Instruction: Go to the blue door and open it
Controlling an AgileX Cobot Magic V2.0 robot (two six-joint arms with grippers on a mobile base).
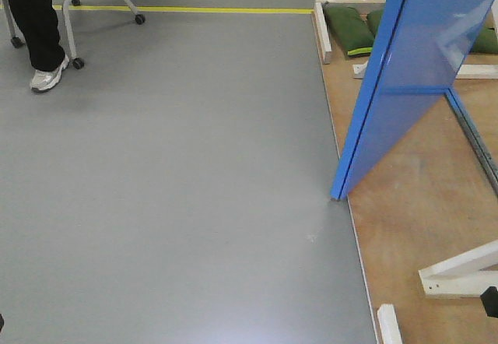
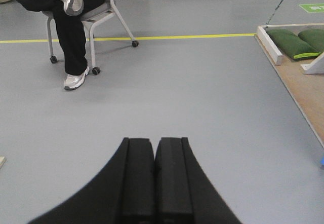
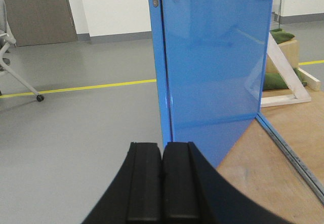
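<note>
Facing the blue door [image 3: 212,57] standing ajar, the right gripper [image 3: 162,148], like the left gripper [image 2: 154,143], has jaws closed and empty, presumably for the approach.

The left end effector [image 2: 154,148] and right end effector [image 3: 162,150] are matte black, blocky, flaring outward toward the base.

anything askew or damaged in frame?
Only the tall glossy blue door: it stands swung well off its metal floor track, with its bottom corner out at the edge of the plywood platform. No spill or damage shows.
</note>
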